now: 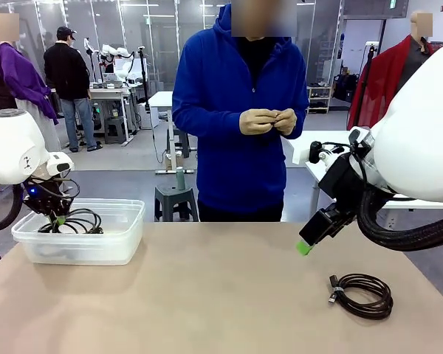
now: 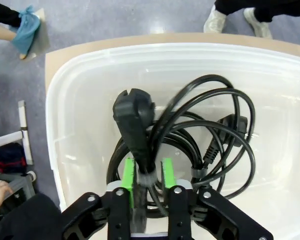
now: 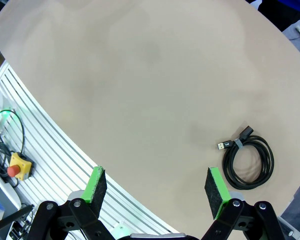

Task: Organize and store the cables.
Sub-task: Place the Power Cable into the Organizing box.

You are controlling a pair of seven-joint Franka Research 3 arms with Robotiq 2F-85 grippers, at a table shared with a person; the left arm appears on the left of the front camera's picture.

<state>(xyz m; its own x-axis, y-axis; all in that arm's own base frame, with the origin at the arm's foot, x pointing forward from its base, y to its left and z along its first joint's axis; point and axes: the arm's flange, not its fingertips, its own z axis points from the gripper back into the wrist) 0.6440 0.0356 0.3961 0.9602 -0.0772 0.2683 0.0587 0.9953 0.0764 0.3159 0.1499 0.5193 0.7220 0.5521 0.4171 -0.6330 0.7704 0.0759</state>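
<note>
A plain beige desk [image 1: 207, 295] with a matte, bare top fills the lower part of the front view. Behind it lies a workshop room with a grey floor, glass partitions and other work tables. A person [image 1: 240, 133] in a blue hooded top stands at the desk's 12 o'clock edge with both hands [image 1: 269, 122] together at chest height.

A clear plastic tub [image 1: 125, 236] sits on the desk at about 9 o'clock. In the left wrist view its pale wall [image 2: 90, 90] rings a power cable [image 2: 215, 125], the tub's only visible content. The power cable [image 1: 77, 221] is a thick black cord wound into loose round loops. One chunky black plug [image 2: 133, 112] stands up at the coil's 10 o'clock, and a smaller connector lies at its 3 o'clock.

The left gripper [image 1: 59, 220] reaches down into the tub. In its own view, the left gripper [image 2: 147, 167] has its green pads close on either side of the cord below the plug, where a grey tie wraps it. They do not clamp it.

A thin cable [image 1: 362, 295] lies on the desk at about 4 o'clock. The thin cable [image 3: 247, 162] is a neat black coil held by a grey tie, with two small connectors poking out side by side.

The right gripper [image 1: 304, 247] hangs above the desk at 3 o'clock, up and to the left of that coil. In its wrist view the right gripper [image 3: 155, 187] has its pads wide apart with nothing between them.
</note>
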